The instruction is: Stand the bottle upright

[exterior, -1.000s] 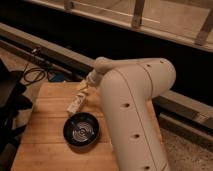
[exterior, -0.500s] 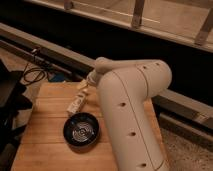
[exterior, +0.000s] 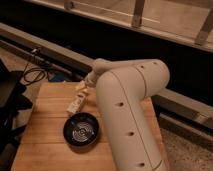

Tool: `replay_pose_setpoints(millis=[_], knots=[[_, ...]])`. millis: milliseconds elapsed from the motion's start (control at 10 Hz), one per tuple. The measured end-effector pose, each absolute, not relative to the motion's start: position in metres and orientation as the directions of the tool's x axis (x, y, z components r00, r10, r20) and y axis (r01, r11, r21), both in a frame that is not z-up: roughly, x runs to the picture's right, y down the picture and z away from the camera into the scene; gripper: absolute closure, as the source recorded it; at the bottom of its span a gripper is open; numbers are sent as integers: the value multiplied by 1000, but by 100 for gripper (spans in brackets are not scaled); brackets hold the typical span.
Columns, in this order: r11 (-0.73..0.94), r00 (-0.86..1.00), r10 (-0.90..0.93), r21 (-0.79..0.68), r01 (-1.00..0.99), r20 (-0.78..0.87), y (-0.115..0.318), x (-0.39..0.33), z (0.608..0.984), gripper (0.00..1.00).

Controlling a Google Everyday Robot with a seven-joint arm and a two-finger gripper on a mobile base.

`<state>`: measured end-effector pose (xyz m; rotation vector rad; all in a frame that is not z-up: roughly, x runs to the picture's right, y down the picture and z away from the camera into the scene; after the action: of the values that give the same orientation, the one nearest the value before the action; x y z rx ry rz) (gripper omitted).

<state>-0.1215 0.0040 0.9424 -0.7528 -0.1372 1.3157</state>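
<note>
The bottle [exterior: 76, 102] is slim and cream-white and lies on its side on the wooden table [exterior: 45, 145], just behind the black bowl [exterior: 81, 129]. Its far end points up toward the arm. My gripper [exterior: 84, 86] is at the far end of the big white arm [exterior: 131, 115], right at the bottle's upper end, near the table's back edge. The arm covers the right part of the table.
A black cable [exterior: 31, 75] coils on the floor left of the table. A dark object [exterior: 9, 100] stands at the left edge. A metal rail and dark wall [exterior: 125, 35] run behind the table.
</note>
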Motion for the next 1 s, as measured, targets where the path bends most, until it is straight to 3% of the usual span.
replay_pose_setpoints(millis=[1000], knots=[[-20, 250, 909, -635, -772, -333, 19, -129, 958, 20]])
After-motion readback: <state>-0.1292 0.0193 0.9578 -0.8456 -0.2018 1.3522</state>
